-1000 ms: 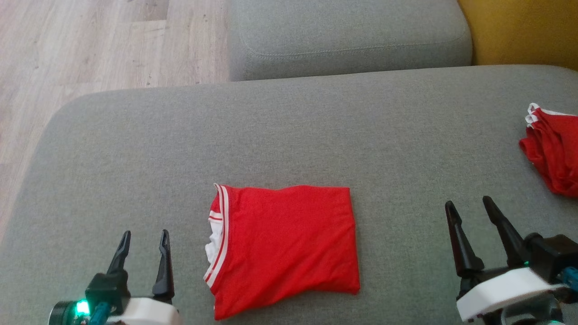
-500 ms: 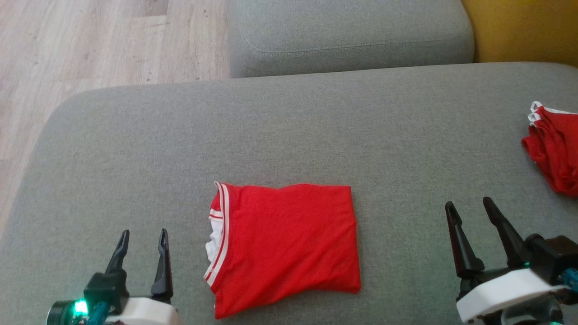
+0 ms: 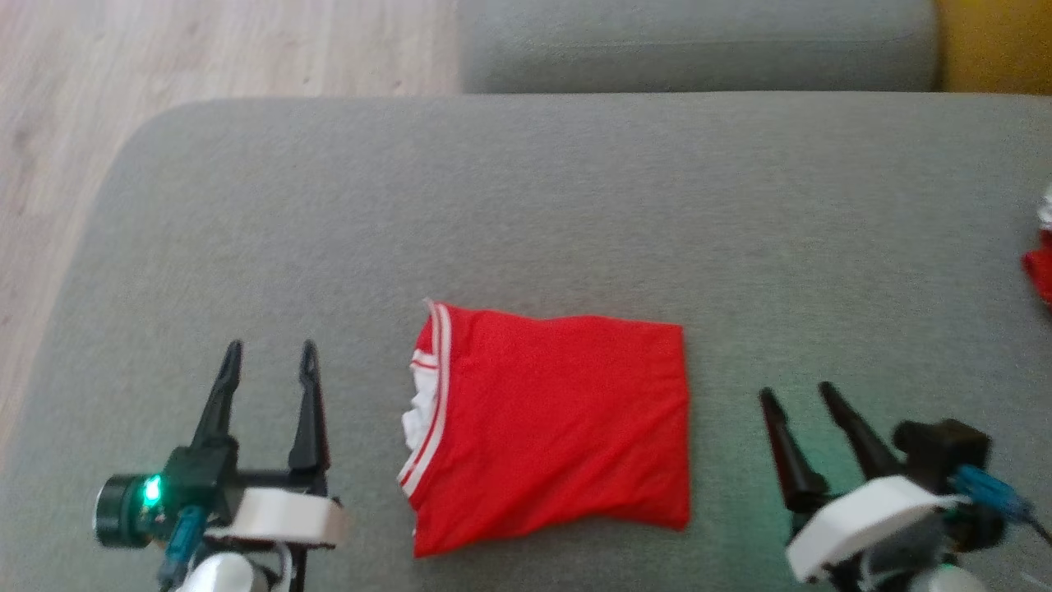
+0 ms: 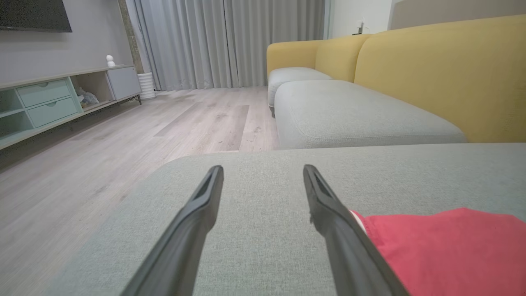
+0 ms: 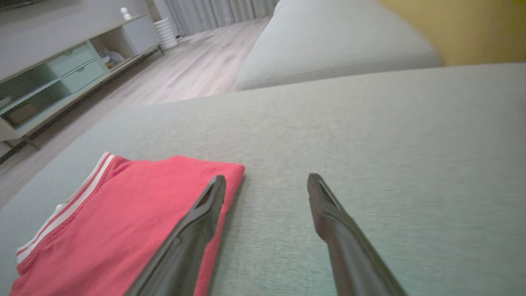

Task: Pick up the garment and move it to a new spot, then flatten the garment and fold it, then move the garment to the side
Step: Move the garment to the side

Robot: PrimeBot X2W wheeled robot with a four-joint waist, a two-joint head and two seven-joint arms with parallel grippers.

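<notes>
The garment (image 3: 555, 423) is red with white stripe trim and lies folded into a rough rectangle on the grey cushion (image 3: 526, 214). Left of it, my left gripper (image 3: 271, 355) stands open with nothing between its fingers, a short gap away from the striped edge. On the other side my right gripper (image 3: 799, 393) is open and empty, just off the garment's right edge. The left wrist view has the garment (image 4: 448, 250) low at the right, beside the open left gripper (image 4: 263, 172). In the right wrist view the garment (image 5: 119, 230) lies to the left of the open right gripper (image 5: 267, 179).
Another red cloth (image 3: 1040, 267) pokes in at the cushion's right edge. A second grey cushion (image 3: 699, 45) and a yellow sofa back (image 3: 994, 45) lie beyond. Wooden floor (image 3: 205, 49) borders the cushion's rounded left edge. A TV cabinet (image 4: 57, 98) stands across the room.
The head camera has shifted, so the whole scene slid right and up in the picture. The right gripper sits closer to the garment's side than before. The garment itself lies as it did.
</notes>
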